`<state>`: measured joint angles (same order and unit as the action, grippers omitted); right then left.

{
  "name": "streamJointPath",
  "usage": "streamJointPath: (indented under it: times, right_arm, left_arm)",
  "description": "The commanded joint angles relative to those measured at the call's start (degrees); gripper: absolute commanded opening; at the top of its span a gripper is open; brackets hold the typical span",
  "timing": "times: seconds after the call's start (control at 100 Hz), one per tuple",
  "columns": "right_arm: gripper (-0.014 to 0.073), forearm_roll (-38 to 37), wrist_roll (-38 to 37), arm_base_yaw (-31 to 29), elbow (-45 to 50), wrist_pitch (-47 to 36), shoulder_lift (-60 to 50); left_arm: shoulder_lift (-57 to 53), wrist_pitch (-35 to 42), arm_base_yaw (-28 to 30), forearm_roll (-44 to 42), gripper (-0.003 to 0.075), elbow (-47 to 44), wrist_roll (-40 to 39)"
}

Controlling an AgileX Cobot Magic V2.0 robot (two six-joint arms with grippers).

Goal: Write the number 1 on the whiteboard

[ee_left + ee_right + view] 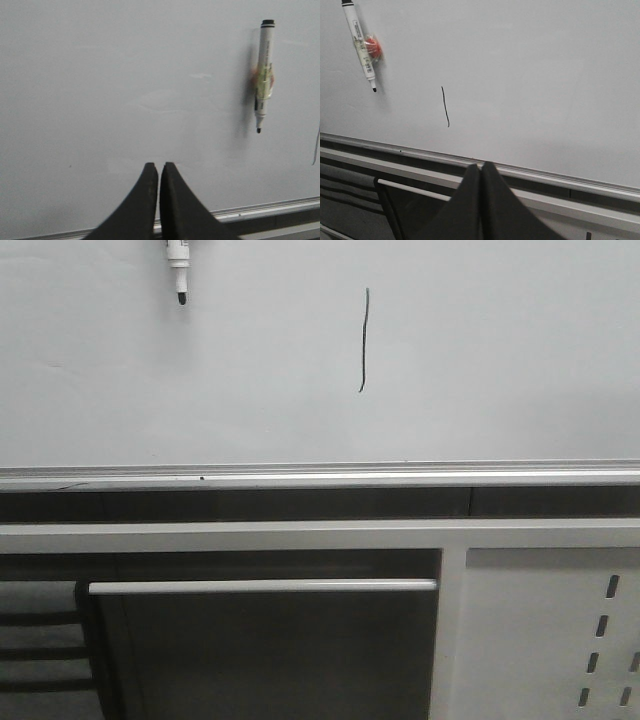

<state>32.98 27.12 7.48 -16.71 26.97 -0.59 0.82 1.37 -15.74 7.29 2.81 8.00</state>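
The whiteboard fills the upper half of the front view, with a silver rail along its lower edge. The number 1 is a thin dark vertical stroke with a small hook at its lower end; it also shows in the right wrist view and at the edge of the left wrist view. A white marker with a black tip hangs on the board, left of the stroke, uncapped tip down. My left gripper is shut and empty, in front of the board. My right gripper is shut and empty, near the rail.
The marker sticks to the board by an orange-red holder. Below the rail are a dark cabinet with a silver handle bar and a white metal panel with slots at the lower right.
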Motion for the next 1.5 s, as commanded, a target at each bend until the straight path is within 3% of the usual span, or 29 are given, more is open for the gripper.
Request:
streamJointPath:
  times: [0.0,0.24,1.12,1.24,1.35,1.49]
  right_arm:
    - [-0.0064,1.1,0.0,-0.2,-1.3,-3.6,0.7]
    - [-0.0064,1.1,0.0,-0.2,-1.3,-3.6,0.7]
    - [-0.0064,1.1,0.0,-0.2,-1.3,-3.6,0.7]
    - [-0.0064,-8.8,-2.5,-0.4,-1.1,-4.4,0.7]
    - [-0.0064,-23.8,-17.5,-1.8,2.0,-12.0,0.7]
    - [-0.0065,-26.8,-18.8,-4.0,7.4,-17.7,0.7]
  left_arm:
    - [-1.5,2.5,2.5,-1.0,-0.002,-1.1,-1.8]
    - [-2.4,1.3,7.1,-1.0,-0.002,-5.4,-3.3]
    - [-2.4,-0.3,7.0,-0.1,-0.002,-5.3,-3.3]
    - [-2.4,-0.3,7.0,-0.1,-0.002,-5.3,-3.3]
    - [-2.4,-0.3,7.0,-0.1,-0.002,-5.3,-3.3]
    - [-2.4,-0.3,7.0,-0.1,-0.002,-5.3,-3.3]
